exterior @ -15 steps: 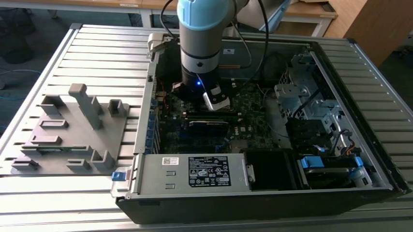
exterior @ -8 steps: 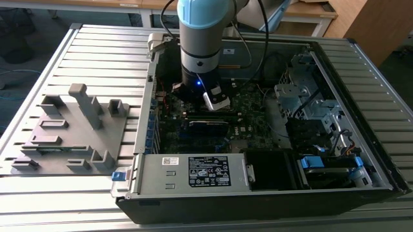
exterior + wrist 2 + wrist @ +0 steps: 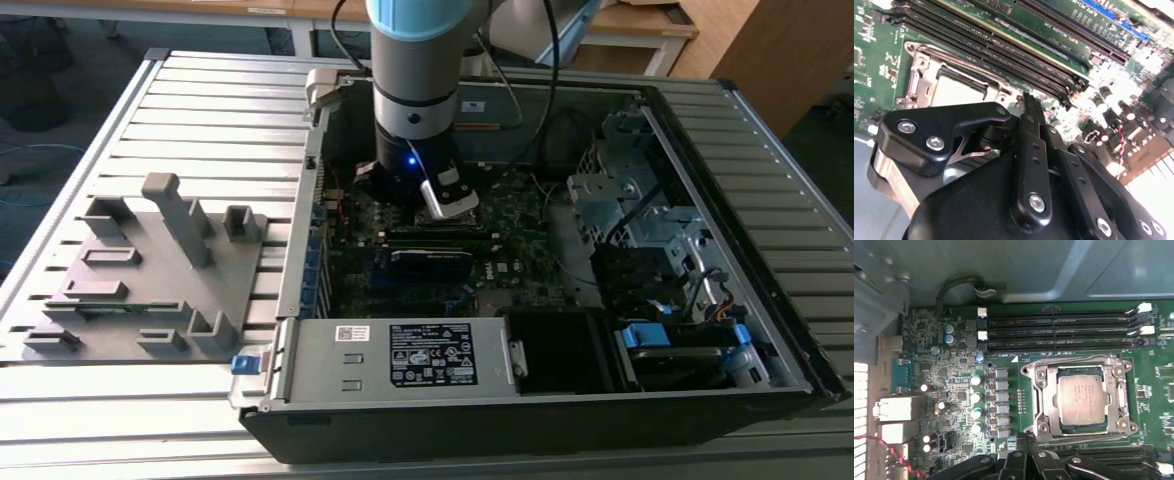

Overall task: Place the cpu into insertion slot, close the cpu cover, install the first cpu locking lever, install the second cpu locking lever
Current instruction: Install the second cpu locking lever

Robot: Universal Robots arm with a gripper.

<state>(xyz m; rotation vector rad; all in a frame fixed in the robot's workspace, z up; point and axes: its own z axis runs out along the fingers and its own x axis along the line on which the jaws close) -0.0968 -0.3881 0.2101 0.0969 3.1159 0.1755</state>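
Observation:
In the first wrist view the cpu (image 3: 1081,400) lies flat in the insertion slot (image 3: 1040,390), its pale metal face showing. The silvery cpu cover (image 3: 1048,407) lies down around it as a frame. Thin wire levers (image 3: 1069,356) run along two sides of the socket. My gripper (image 3: 1026,441) has its black fingers pressed together with nothing between them, just off the socket's edge by one lever. The second wrist view shows the shut gripper (image 3: 1029,102) close beside the cover (image 3: 919,75). In the exterior view the gripper (image 3: 447,203) hangs low over the motherboard.
Long black memory strips (image 3: 1059,330) flank the socket on two sides. Capacitors and coils (image 3: 976,397) stand beside it. The open computer case (image 3: 747,130) walls the board in, with a power supply (image 3: 400,355) and drive cage (image 3: 641,215). A grey fixture plate (image 3: 147,270) lies at the exterior view's left.

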